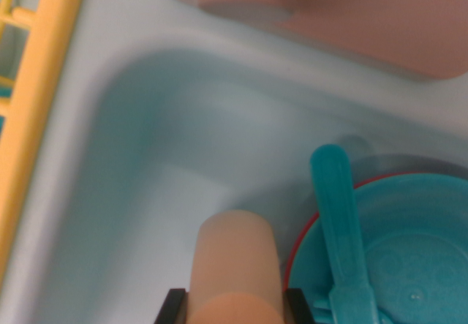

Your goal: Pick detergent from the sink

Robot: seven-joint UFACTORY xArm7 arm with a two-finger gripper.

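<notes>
— Detergent [238,265] is seen at the bottom middle of the wrist view, as a peach-coloured, rounded bottle rising toward the camera out of the pale blue sink [146,141]. Is it held?

— It is flanked by the gripper [238,306]: two black fingertips [174,306] are pressed against its sides, one at the wrist view's left and one at the right. The jaws are closed on the bottle as far as its width allows, and no gap is seen between pads and bottle.

— What is found next to it?

— Just to the wrist view's right a teal bowl [417,251] is set, with a red rim [298,247] showing under its edge. A teal utensil [340,221] is laid across the bowl, its rounded handle end pointing up the frame. Whether the bottle touches the bowl cannot be told.

— And further out?

— The sink's curved wall is seen sweeping round the upper left. Beyond the rim, a yellow rack [36,104] is placed along the left edge, and a pink, blurred object [351,17] is set on the ledge at the top right. Much of the view is soft in focus.
</notes>
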